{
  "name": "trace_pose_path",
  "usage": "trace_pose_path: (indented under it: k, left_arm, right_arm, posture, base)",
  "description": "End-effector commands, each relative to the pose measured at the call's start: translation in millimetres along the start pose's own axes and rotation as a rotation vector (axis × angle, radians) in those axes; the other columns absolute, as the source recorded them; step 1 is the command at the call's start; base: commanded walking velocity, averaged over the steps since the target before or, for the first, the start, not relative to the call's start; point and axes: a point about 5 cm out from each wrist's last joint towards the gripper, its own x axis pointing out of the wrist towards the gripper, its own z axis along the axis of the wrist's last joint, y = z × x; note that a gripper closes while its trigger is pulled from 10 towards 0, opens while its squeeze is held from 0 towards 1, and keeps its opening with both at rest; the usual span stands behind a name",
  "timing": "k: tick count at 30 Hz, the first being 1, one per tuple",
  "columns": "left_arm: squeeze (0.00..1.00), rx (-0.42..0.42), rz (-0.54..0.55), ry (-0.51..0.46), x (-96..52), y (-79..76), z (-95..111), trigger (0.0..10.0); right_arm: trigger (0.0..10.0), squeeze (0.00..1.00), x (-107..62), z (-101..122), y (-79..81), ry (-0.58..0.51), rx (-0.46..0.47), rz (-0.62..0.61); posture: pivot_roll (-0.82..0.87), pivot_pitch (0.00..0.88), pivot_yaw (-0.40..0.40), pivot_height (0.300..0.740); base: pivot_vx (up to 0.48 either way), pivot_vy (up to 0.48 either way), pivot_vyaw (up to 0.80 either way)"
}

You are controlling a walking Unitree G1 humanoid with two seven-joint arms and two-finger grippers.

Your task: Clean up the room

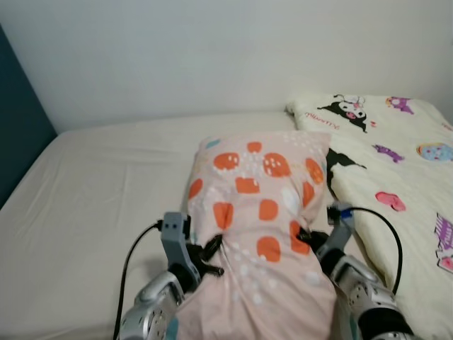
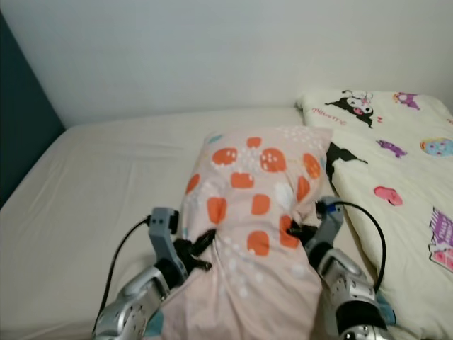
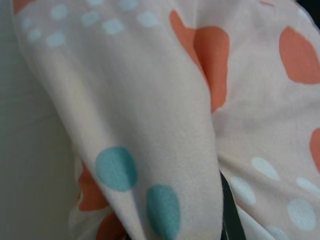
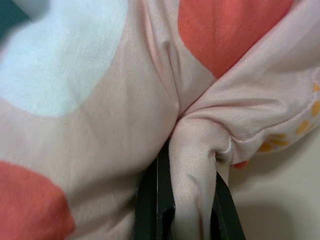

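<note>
A pink pillow (image 1: 258, 212) with orange, white and teal spots is held lengthwise over the cream bed (image 1: 99, 191), its far end toward the wall. My left gripper (image 1: 211, 256) is shut on the pillow's left edge, and my right gripper (image 1: 306, 236) is shut on its right edge. In the right wrist view a fold of the pink fabric (image 4: 192, 170) is pinched between the black fingers (image 4: 150, 200). In the left wrist view the cloth (image 3: 165, 125) bulges over a dark finger (image 3: 231, 220).
A cream blanket (image 1: 396, 170) printed with cartoon figures lies on the right part of the bed. A pale wall (image 1: 226, 49) runs behind the bed, and a dark teal panel (image 1: 18, 120) stands at the left edge.
</note>
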Motion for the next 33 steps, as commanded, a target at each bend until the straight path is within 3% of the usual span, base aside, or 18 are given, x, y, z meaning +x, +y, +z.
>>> trace_pose_path:
  k: [1,3,8,12,13,14,18,23,33]
  left_arm:
    - [0.26,0.005,-0.048,-0.013,1.4,-14.5,1,0.0]
    - [0.26,0.011,-0.021,-0.045,-1.1,-15.8,6,0.0]
    - [0.25,0.025,-0.001,-0.077,-4.1,-19.7,13,0.0]
    - [0.25,0.073,0.003,-0.079,-4.7,-22.4,15,0.0]
    - [0.22,0.102,0.019,-0.068,-5.4,-23.0,15,2.4]
    - [0.02,0.120,0.058,-0.051,-6.1,-20.1,14,10.0]
    - [0.00,0.153,0.145,-0.052,-9.6,-10.5,14,10.0]
    - [0.00,0.277,0.241,-0.092,-17.4,-0.2,18,10.0]
    - [0.00,0.312,0.268,-0.112,-22.4,0.5,20,10.0]
  right_arm:
    - [0.0,0.00,13.7,-2,28.9,-0.008,-0.001,0.104]
    - [0.0,0.00,17.3,8,43.5,-0.062,-0.022,0.131]
    - [0.0,0.00,17.7,14,58.7,-0.099,-0.049,0.147]
    - [0.0,0.00,17.0,12,58.3,-0.092,-0.085,0.100]
    - [4.6,0.00,15.2,10,57.6,-0.086,-0.149,0.055]
    - [10.0,0.00,13.4,5,56.3,-0.061,-0.200,0.015]
    - [10.0,0.00,7.5,0,57.8,-0.048,-0.243,-0.008]
    - [10.0,0.00,-1.5,-7,61.4,-0.040,-0.335,-0.035]
    - [10.0,0.00,-5.6,-16,67.3,-0.039,-0.308,-0.048]
  posture:
    - [-0.07,0.152,0.013,0.576]
    - [-0.08,0.127,0.004,0.576]
    - [-0.08,0.108,0.003,0.576]
    - [-0.07,0.097,0.003,0.576]
    - [-0.07,0.090,0.005,0.576]
    - [-0.08,0.085,0.007,0.576]
    - [-0.08,0.081,0.010,0.576]
    - [-0.08,0.073,0.011,0.576]
    - [-0.07,0.057,0.004,0.616]
  base:
    - [0.000,0.000,0.00]
    - [0.000,0.000,0.00]
    - [0.000,0.000,0.00]
    - [0.000,0.000,0.00]
    - [0.000,0.000,0.00]
    - [0.000,0.000,0.00]
    - [0.000,0.000,0.00]
    - [0.000,0.000,0.00]
    - [0.000,0.000,0.00]
